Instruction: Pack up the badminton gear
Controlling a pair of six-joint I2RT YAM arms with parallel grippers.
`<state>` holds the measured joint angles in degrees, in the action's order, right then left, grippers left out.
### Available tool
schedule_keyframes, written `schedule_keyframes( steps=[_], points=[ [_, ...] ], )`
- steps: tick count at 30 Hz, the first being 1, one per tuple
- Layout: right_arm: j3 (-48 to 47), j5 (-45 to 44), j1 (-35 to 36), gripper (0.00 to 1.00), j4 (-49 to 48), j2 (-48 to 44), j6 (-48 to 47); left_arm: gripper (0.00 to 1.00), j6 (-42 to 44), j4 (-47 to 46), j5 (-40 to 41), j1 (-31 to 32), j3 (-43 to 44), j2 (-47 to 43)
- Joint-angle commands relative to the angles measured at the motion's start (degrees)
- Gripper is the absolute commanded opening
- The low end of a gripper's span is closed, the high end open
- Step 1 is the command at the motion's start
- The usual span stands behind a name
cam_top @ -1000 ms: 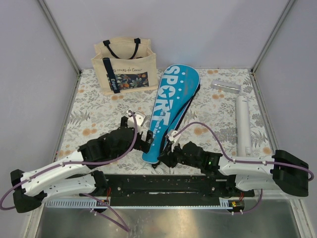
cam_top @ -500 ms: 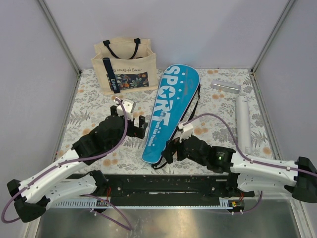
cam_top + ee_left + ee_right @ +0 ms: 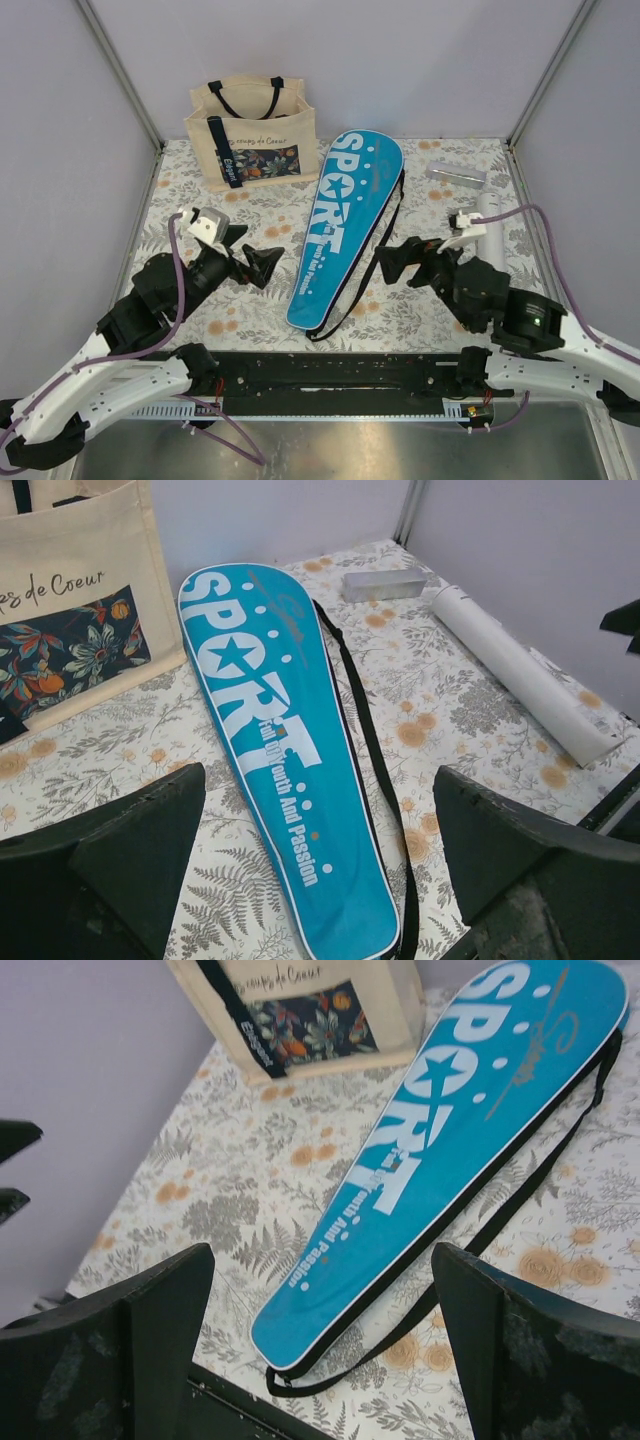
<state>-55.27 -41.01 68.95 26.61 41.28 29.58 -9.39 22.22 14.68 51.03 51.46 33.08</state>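
Though both stand spread and empty, the left claw point(image 3: 252, 254) hovers just left of the case point(image 3: 345, 215), which lies flat, slanting from the near edge to far right, the right claw point(image 3: 398, 260) flanks its other side, and the tube point(image 3: 490, 250) lies beyond, nearest the right arm.

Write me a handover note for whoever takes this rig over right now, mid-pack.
Open and empty: left gripper, hovering left of the blue case; right gripper, hovering right of it.
The case lies flat between them, strap along its right edge.
The white tube lies loose on the right side.
No rackets in view; whether they are inside the case cannot be told.
Still to do: check the case, pack the tube.
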Motion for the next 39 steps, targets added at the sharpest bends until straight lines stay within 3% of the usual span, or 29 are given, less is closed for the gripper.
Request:
schedule_keyframes(
  steps=[1, 21, 39],
  points=[
    [-2.0, -6.5, 0.0, 0.99, -0.9, -4.4, -3.8, 0.99, 0.7, -3.2, -2.5, -0.2, 1.4, -1.8],
    [2.8, -6.4, 0.0, 1.0, -2.6, -11.6, -5.0, 0.99, -0.6, -4.5, -0.5, -0.1, 1.2, -2.6],
    [3.6, -3.4, 0.0, 1.0, -4.9, -11.1, -8.5, 0.99, 0.5, -4.5, 0.8, -0.1, 1.8, -2.1]
  ],
)
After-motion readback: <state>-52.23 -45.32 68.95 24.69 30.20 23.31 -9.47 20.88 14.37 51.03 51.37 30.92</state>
